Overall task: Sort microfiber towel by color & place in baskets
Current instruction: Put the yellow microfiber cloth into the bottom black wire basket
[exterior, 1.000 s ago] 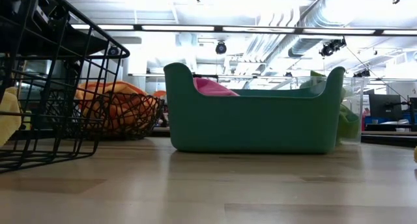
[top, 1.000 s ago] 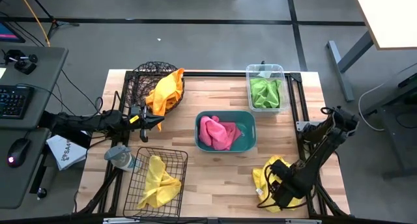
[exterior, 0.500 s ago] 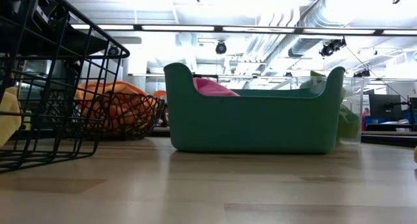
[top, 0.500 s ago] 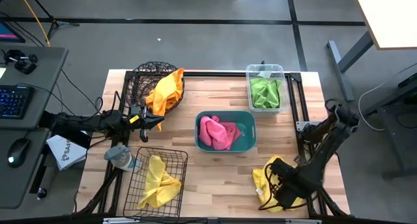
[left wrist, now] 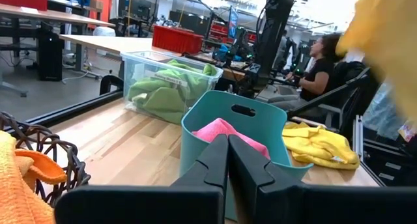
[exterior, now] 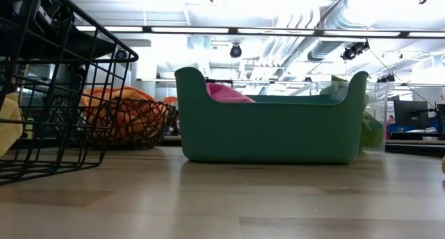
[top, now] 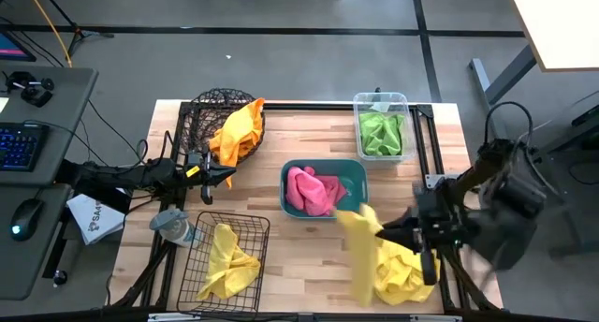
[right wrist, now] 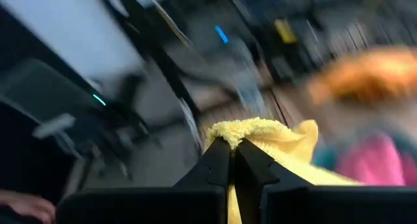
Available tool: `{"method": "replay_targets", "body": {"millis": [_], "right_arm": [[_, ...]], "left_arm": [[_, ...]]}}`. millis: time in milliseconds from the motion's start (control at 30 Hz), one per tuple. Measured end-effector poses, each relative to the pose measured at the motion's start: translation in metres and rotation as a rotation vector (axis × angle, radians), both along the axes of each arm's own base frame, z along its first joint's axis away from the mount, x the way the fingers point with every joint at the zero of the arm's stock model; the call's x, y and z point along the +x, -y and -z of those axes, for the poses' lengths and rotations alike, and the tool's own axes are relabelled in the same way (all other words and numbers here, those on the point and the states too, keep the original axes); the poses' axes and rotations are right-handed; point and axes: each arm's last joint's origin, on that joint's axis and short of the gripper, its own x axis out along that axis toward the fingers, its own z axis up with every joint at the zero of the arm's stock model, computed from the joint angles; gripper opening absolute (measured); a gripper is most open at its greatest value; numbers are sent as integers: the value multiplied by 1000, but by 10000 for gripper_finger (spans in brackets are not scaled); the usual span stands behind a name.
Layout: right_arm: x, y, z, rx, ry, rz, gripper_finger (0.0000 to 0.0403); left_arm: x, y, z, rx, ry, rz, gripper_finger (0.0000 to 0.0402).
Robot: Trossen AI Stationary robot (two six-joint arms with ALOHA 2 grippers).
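Note:
My right gripper (top: 382,232) is up above the table's near right part, shut on a yellow microfiber towel (top: 359,255). More yellow towel (top: 404,273) lies heaped on the table beneath it. A pink towel (top: 312,191) lies in the teal tub (top: 357,175). Green towels (top: 380,133) fill the clear bin (top: 359,105). An orange towel (top: 238,131) hangs over the rim of the round wire basket (top: 203,122). Another yellow towel (top: 229,262) lies in the rectangular wire basket (top: 197,266). My left gripper (top: 227,176) waits shut at the table's left edge. My right gripper pinches a bunched fold of the yellow towel (right wrist: 245,129) between its two fingers. The towel (top: 361,266) trails long below and beside the fingers, lifted away from the yellow heap. Whether its lower end touches the table I cannot tell.
A grey-blue plastic cup (top: 172,226) sits at the table's left edge beside the rectangular basket. Bare wood lies between that basket and the yellow heap. A dark frame post (top: 432,144) runs along the right edge. A person (left wrist: 320,55) sits beyond the table.
My right gripper, low over the yellow heap a second ago, has taken hold of one yellow towel and swung quickly up and toward the teal tub. That towel has come up off the heap and streams out; the rest of the heap stays on the table.

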Motion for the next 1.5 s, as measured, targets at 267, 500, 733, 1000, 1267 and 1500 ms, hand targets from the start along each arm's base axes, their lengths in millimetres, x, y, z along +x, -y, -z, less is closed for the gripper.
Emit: {"method": "replay_targets", "body": {"millis": [267,500,733,1000,1267,1500], "right_arm": [[57,8,-53,-133,532,-217,1],[131,13,-33,-174,689,-313,0],[221,20,33,-69,629,-392,0],[288,28,108,144,511,-426,0],[299,7,158,195,245,-528,0],[291,-3,180,81,26,-420,0]], "left_arm": [[0,0,0,0,0,0,0],[0,0,0,0,0,0,0],[0,0,0,0,0,0,0],[0,0,0,0,0,0,0],[0,0,0,0,0,0,0],[0,0,0,0,0,0,0]]}}
